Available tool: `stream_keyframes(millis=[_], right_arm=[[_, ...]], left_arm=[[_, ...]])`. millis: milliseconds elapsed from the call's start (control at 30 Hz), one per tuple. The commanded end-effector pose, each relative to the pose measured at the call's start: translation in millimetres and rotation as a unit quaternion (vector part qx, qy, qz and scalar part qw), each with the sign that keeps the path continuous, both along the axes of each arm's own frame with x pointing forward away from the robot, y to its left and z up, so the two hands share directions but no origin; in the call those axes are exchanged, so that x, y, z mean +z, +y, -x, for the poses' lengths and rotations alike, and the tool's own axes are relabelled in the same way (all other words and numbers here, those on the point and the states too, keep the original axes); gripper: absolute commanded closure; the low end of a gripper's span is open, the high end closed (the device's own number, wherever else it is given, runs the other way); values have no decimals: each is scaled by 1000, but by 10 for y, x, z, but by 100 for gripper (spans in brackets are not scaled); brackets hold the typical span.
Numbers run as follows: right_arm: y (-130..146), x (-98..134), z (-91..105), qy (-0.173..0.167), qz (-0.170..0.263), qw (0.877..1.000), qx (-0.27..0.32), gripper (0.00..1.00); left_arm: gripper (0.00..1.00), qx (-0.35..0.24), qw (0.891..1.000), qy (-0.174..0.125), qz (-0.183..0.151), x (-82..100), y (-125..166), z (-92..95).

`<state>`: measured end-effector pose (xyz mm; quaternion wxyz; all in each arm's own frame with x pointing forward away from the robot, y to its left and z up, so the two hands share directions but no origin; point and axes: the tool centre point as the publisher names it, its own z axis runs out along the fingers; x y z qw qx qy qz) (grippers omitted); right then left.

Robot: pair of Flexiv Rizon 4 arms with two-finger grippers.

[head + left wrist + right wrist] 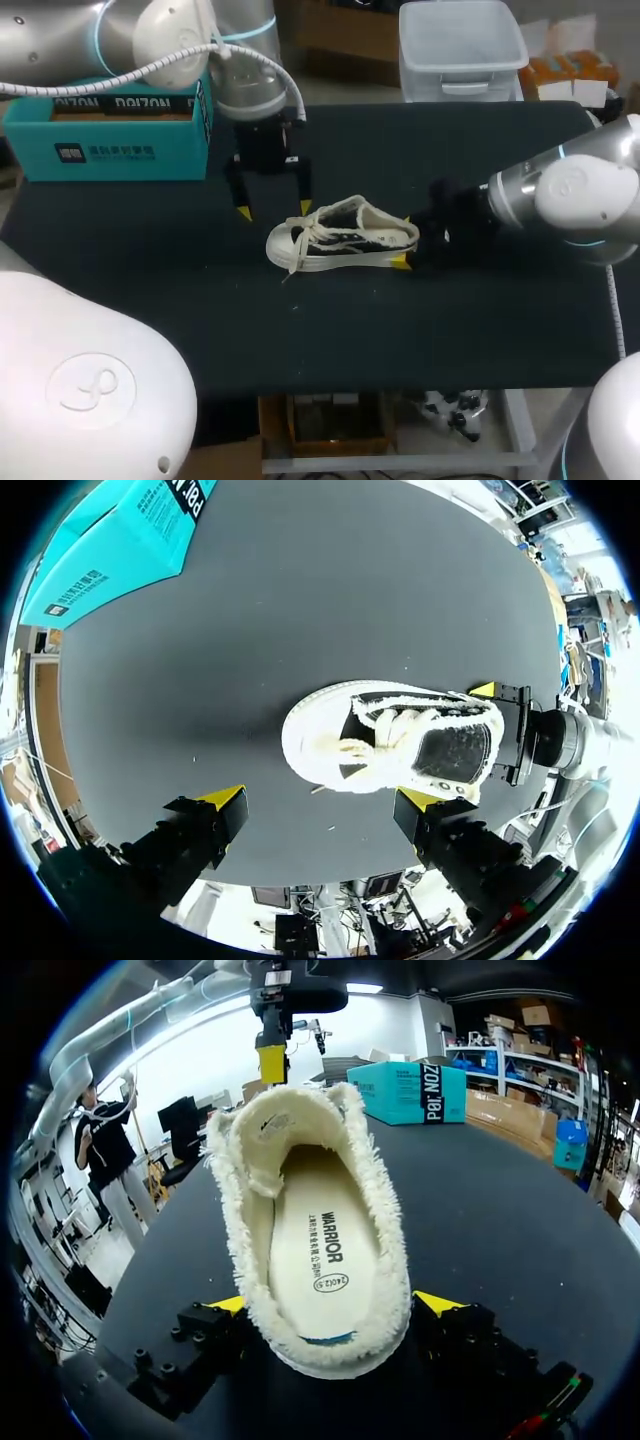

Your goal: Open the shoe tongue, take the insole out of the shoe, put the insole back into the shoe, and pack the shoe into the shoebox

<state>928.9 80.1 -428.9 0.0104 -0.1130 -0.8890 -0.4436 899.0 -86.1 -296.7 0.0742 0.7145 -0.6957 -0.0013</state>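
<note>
The jaws of the right gripper (333, 1303) are open around the heel of the sneaker (310, 1220), with one yellow tip at each side of the sole. Just ahead of those jaws the insole (305, 1250) lies seated inside, not yet lifted. Farther ahead, the tongue (268, 1135) stands up at the front of the opening with the laces (365, 742) loose over it. The mouth looks wide enough for a reach inside, though it is hard to tell whether the tongue is fully folded forward. Above and past the lacing hangs the left gripper (325, 800), pointing down, its jaws released and spread wide. One tip is just beside the sneaker's flank near the laces, and the other is well apart over bare tabletop. That stance suits a descent onto the tongue, which is probably the step in hand. Farthest off, well behind the left jaws, the teal shoebox (110, 130) sits apart from the sneaker. It seems open on top, ready for packing.
</note>
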Motion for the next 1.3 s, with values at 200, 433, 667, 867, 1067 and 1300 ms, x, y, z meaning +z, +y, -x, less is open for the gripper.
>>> stream_keyframes(millis=[200, 433, 667, 867, 1067, 1300], right_arm=[[65, -81, 2, -2, -10, 1000, 5, 0], [104, -157, -10, -13, -26, 1000, 8, 0], [85, -149, -20, -22, -32, 999, 5, 100], [83, -131, -16, -25, -33, 999, 9, 100], [83, -131, -16, -25, -33, 999, 9, 100], [83, -131, -16, -25, -33, 999, 9, 100]], left_arm=[[0, 1, 1000, 0, 1, -53, -67, -19], [0, -1, 1000, 2, 1, -60, -92, -19], [0, 0, 1000, 2, -2, -17, -151, -5], [0, -9, 1000, 3, -20, 185, -331, 62], [0, -10, 998, -22, -57, 282, -645, 112], [6, -18, 995, -43, -87, 220, -942, 87]])
